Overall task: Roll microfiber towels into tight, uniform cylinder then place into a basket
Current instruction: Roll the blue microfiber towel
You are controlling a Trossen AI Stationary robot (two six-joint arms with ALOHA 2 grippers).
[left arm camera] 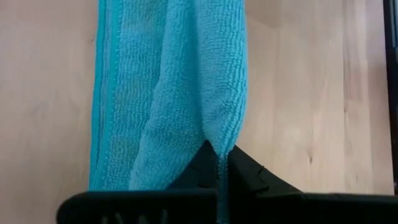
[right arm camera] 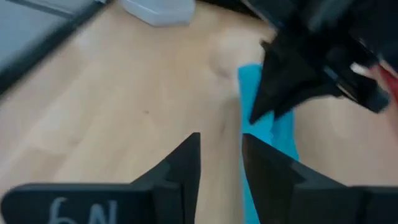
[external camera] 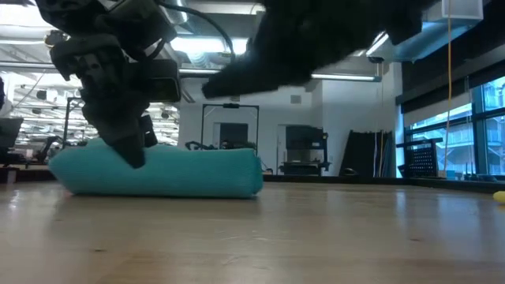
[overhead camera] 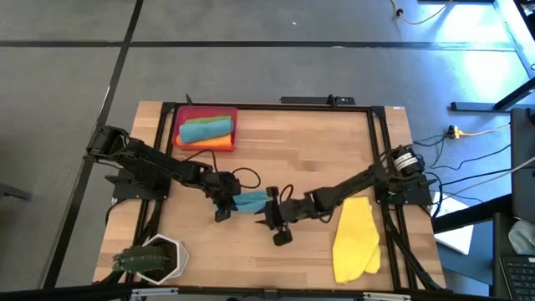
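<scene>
Lying on the wooden surface (overhead camera: 301, 150) near its middle, a teal-blue towel (overhead camera: 249, 201) is rolled into a short cylinder, and both arms meet at it. In the low view the roll (external camera: 170, 172) rests flat on the wood. The left claw (overhead camera: 224, 201) is clamped together on one end of this roll; the left wrist view shows a fold of the teal cloth (left arm camera: 186, 93) pinched between the two dark fingers (left arm camera: 249, 177), with the rest of the towel stretching away over the wood. The right claw (overhead camera: 274, 219) sits just beside the other end of the roll, its jaws standing apart with a clear gap between them and nothing held; in the right wrist view its own fingers (right arm camera: 180, 165) frame bare wood and the edge of the teal towel (right arm camera: 273, 134), with the left arm's dark claw beyond.

The red basket (overhead camera: 206, 128) stands at the far left part of the surface, well apart from the claws. Inside it lie another teal-blue towel (overhead camera: 203, 130), a green towel (overhead camera: 209, 119) behind it and an orange towel (overhead camera: 219, 144) under them. A yellow towel (overhead camera: 356, 239) lies loosely folded, not rolled, near the right edge, just beside the right arm. A white hexagonal pot (overhead camera: 157, 257) with a plant stands at the near left corner.
</scene>
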